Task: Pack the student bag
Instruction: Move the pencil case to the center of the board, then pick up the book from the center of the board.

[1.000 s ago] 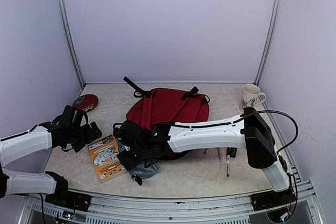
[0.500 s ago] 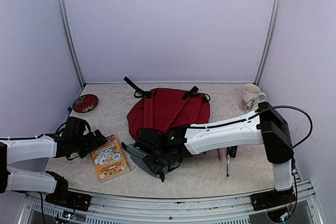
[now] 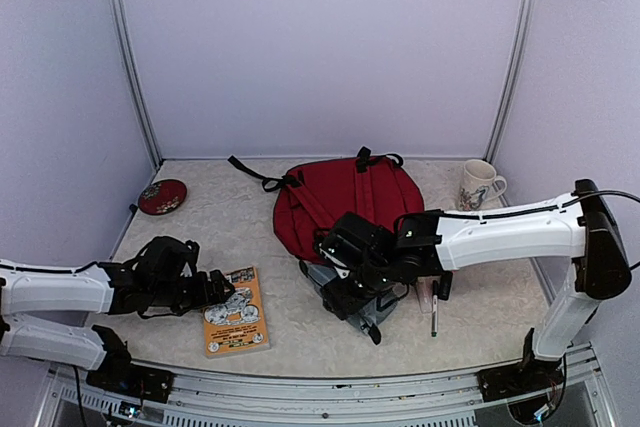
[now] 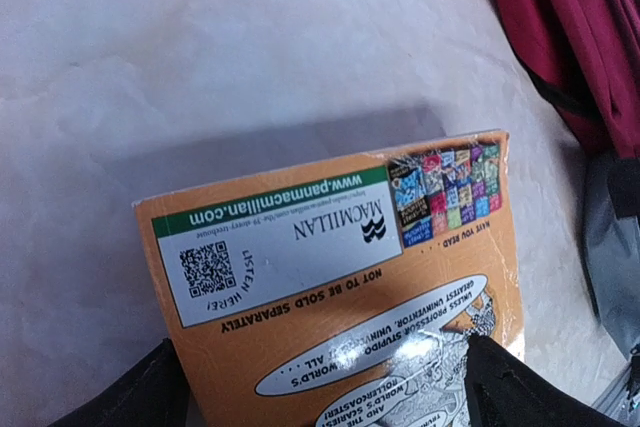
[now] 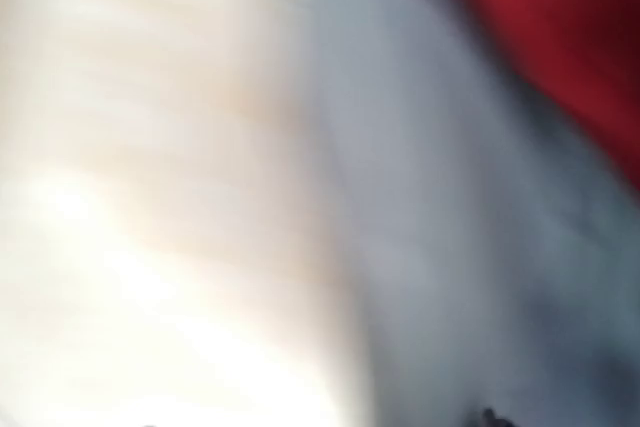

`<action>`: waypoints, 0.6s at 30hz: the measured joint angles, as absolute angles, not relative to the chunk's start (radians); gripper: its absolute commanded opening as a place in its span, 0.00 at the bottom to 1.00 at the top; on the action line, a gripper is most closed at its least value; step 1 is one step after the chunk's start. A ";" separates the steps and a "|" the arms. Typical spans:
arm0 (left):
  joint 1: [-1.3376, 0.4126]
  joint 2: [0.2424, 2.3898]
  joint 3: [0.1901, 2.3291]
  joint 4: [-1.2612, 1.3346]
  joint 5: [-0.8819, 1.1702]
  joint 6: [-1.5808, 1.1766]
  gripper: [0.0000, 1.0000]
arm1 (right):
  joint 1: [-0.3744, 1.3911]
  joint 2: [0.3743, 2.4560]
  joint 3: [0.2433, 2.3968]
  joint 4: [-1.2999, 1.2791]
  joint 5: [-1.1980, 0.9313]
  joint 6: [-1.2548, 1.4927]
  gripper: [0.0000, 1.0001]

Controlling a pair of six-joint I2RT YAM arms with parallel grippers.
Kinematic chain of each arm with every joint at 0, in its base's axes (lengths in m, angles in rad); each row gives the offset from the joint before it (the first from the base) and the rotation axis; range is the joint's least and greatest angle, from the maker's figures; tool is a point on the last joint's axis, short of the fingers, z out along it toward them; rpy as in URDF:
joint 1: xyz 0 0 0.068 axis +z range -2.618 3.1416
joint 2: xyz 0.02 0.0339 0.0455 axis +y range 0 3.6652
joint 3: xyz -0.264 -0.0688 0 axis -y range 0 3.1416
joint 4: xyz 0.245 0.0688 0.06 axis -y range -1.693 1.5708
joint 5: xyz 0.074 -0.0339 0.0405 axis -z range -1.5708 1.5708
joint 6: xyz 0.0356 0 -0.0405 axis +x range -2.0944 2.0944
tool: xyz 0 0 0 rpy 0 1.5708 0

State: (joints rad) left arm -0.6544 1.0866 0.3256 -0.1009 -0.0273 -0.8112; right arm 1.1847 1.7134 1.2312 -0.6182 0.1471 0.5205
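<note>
The dark-red student bag (image 3: 350, 192) lies flat at the back middle of the table, its black straps on top. My right gripper (image 3: 347, 285) is just in front of it, part open at a grey-blue pouch (image 3: 357, 305) at the bag's near edge. The right wrist view is blurred and shows only grey pouch fabric (image 5: 480, 247), red bag fabric (image 5: 560, 27) and pale tabletop. My left gripper (image 3: 215, 292) is almost fully open at an orange paperback book (image 3: 236, 313). In the left wrist view the book (image 4: 330, 277) sits between my fingertips (image 4: 520, 392), its far end raised over a shadow.
A patterned mug (image 3: 482, 185) stands at the back right. A round dark-red disc (image 3: 162, 196) lies at the back left. A pen (image 3: 434, 319) lies under the right forearm. Walls and metal posts close in the table.
My right gripper has dragged the grey pouch to the right, and the bag has shifted right and back. My left gripper has moved right and toward the front with the book, turning it.
</note>
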 measured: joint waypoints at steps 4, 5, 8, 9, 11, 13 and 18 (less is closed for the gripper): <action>-0.691 1.078 0.320 -0.101 0.002 -0.829 0.91 | 1.231 1.707 1.283 -0.392 -0.054 0.506 0.72; -0.691 1.077 0.318 -0.098 0.003 -0.832 0.91 | 1.238 1.720 1.299 -0.343 -0.096 0.514 0.71; -0.691 1.069 0.311 -0.092 0.009 -0.842 0.91 | 1.243 1.839 1.425 -0.295 -0.134 0.565 0.71; -0.691 1.068 0.309 -0.089 0.012 -0.842 0.91 | 1.242 1.891 1.471 -0.295 -0.127 0.582 0.72; -0.692 1.064 0.303 -0.081 0.019 -0.844 0.89 | 1.240 2.017 1.582 -0.321 -0.109 0.618 0.73; -0.693 1.060 0.297 -0.075 0.023 -0.848 0.88 | 1.237 2.112 1.649 -0.355 -0.101 0.644 0.73; -0.717 1.048 0.278 -0.048 0.025 -0.865 0.87 | 1.227 2.239 1.703 -0.441 -0.109 0.714 0.73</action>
